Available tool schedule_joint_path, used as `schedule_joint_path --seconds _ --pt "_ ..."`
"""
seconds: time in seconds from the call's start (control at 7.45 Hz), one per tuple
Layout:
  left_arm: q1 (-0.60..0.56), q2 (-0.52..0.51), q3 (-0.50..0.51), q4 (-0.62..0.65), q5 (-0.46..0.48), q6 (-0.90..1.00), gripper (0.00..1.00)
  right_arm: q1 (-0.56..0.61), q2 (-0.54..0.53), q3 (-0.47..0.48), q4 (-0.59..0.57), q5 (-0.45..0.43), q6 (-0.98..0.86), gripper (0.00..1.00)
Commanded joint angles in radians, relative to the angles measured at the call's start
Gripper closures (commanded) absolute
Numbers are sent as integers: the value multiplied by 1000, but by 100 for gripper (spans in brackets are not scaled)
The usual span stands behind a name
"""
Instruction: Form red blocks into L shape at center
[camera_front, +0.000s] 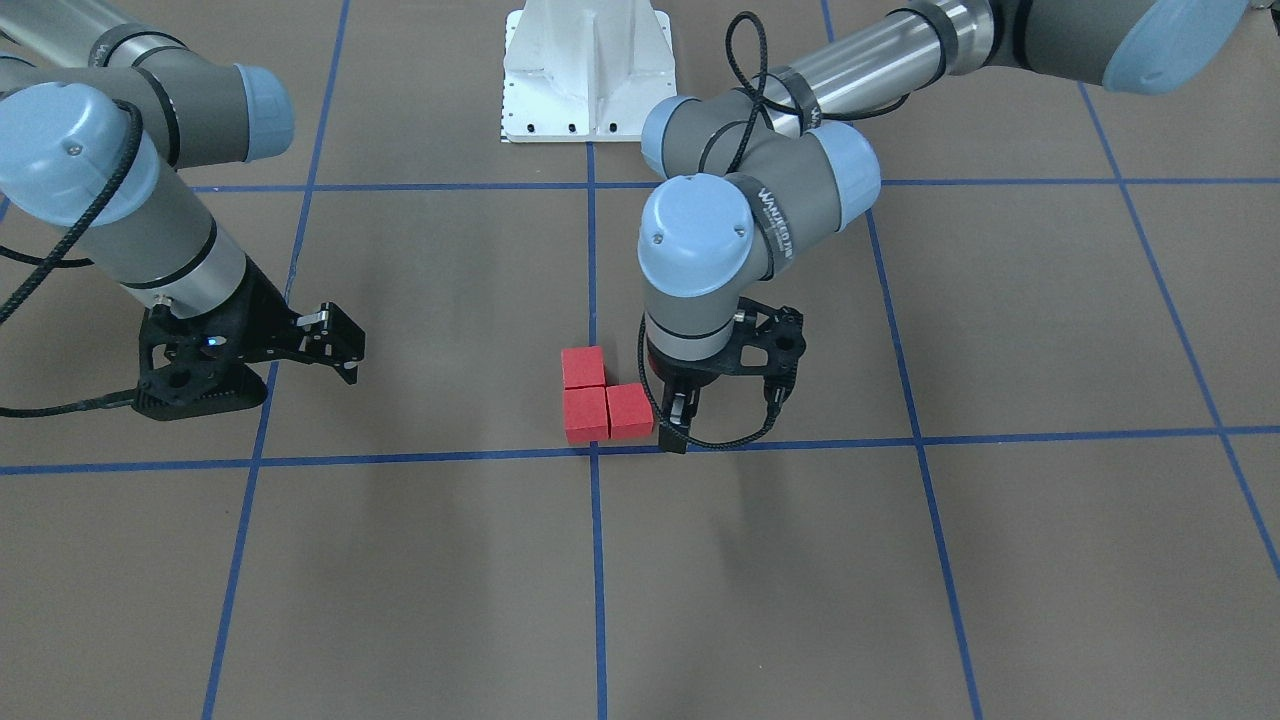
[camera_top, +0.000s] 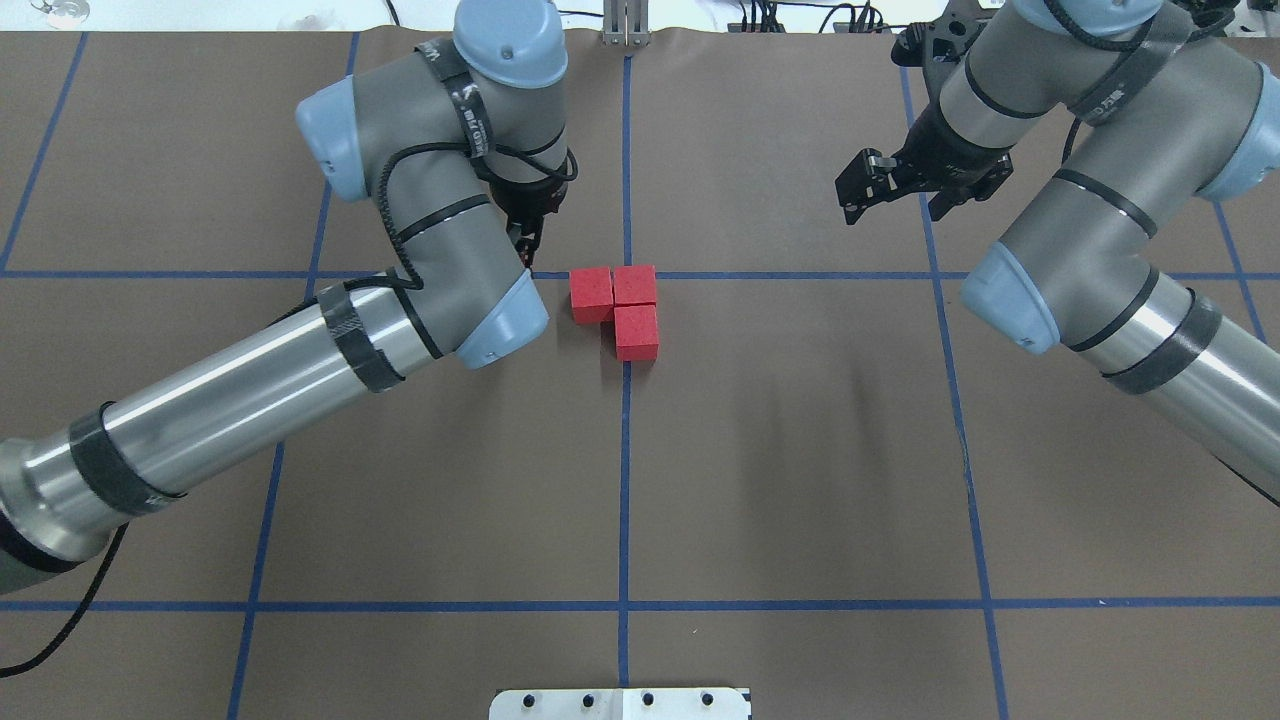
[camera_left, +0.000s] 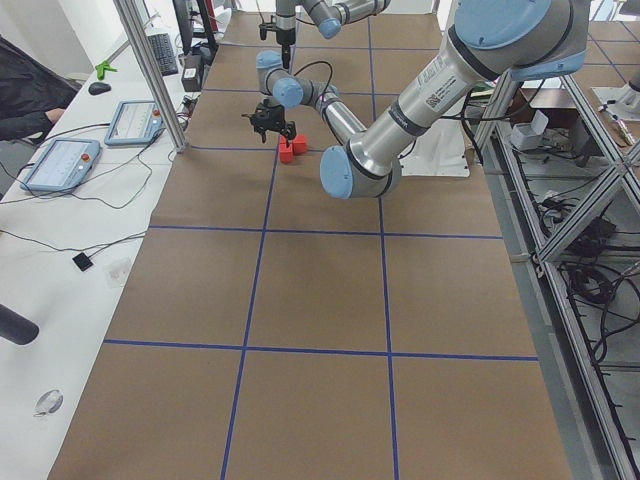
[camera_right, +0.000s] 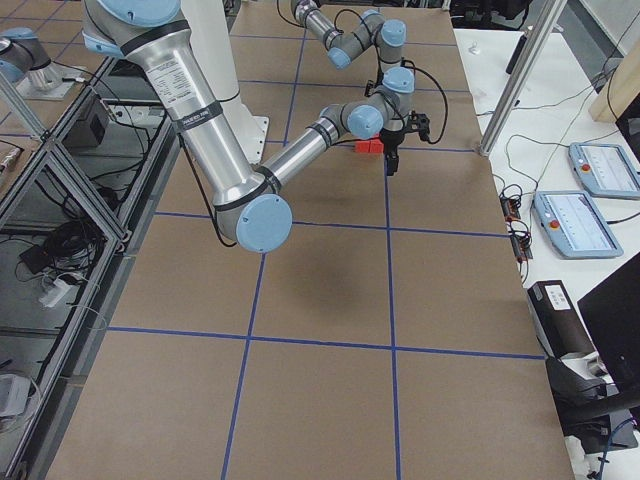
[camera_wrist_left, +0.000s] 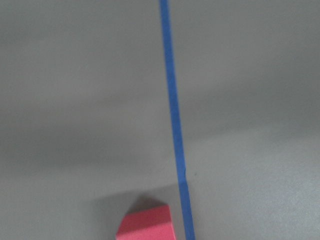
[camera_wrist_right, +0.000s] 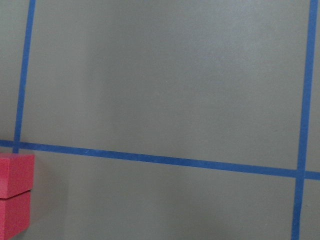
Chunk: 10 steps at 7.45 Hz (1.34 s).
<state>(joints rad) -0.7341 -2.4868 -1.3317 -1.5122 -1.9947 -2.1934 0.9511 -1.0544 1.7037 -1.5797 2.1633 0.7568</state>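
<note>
Lying in a finished-looking L at the center crossing (camera_front: 595, 452), three red blocks (camera_front: 585, 412) could be knocked apart if the left end effector (camera_front: 680, 425), low just beside them and its jaws wide open, swung sideways; the right end effector (camera_front: 345, 352) hung spread, empty, well apart.

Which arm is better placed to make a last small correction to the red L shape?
Left. Its pincer hangs close beside the red blocks, while the right pincer is far off on the other side.
</note>
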Motion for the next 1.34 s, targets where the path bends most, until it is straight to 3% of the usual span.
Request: schedule_joint_path --seconds 0.0,0.27,0.54,0.8,1.21 --pt "-60 223 -212 -2 -6 438 0 111 -73 1 -23 12 -163 1" --pt "-129 484 -463 -3 -16 858 0 225 -142 -16 -25 44 -285 1" --pt "-300 651 -533 -3 -172 1227 0 378 -237 -80 -26 153 -516 1" --pt "-497 822 -523 -5 -236 1735 0 512 -272 -180 -58 156 -762 1" --pt "-735 867 -414 -3 -314 2012 0 552 -314 -156 -55 135 -774 1"
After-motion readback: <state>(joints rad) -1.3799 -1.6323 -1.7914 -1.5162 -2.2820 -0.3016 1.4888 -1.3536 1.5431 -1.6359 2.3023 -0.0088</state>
